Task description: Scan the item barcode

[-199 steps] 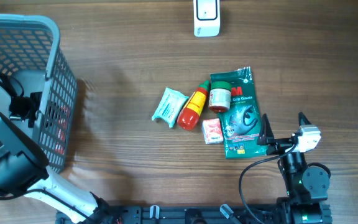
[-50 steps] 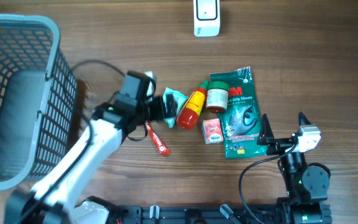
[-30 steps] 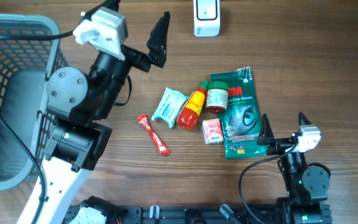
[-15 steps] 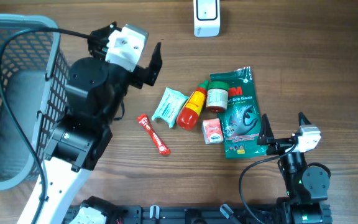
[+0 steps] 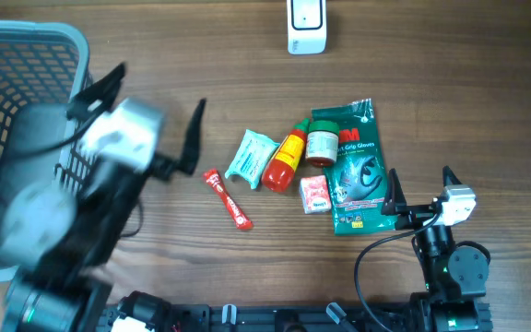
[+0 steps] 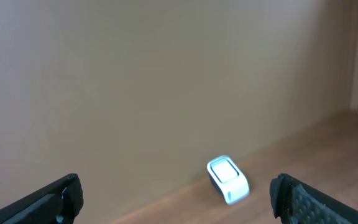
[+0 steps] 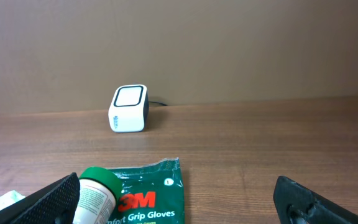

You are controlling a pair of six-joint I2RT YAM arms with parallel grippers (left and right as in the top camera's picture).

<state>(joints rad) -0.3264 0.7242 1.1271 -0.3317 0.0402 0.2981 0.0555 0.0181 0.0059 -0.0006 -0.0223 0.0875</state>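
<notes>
Basket (image 5: 26, 55) at the left edge of the surface (image 5: 450, 74), scanner (image 5: 306, 26) far centre, pouch (image 5: 252, 159) mid-surface, bottle (image 5: 286, 159) touching its right side, jar (image 5: 325, 146) right of the bottle, at the left edge of the gloves pack (image 5: 358, 175), small box (image 5: 315, 195) just nearer than the jar, sachet (image 5: 227, 198) apart, near-left of the pouch

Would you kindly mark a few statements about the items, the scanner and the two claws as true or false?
1. The left claw is open and empty. True.
2. The red sachet lies in the basket. False: it lies on the table, outside the basket.
3. The scanner stands apart from the cluster of items. True.
4. The right claw grips the glove pack. False: it is open, holding nothing, beside the pack.
</notes>
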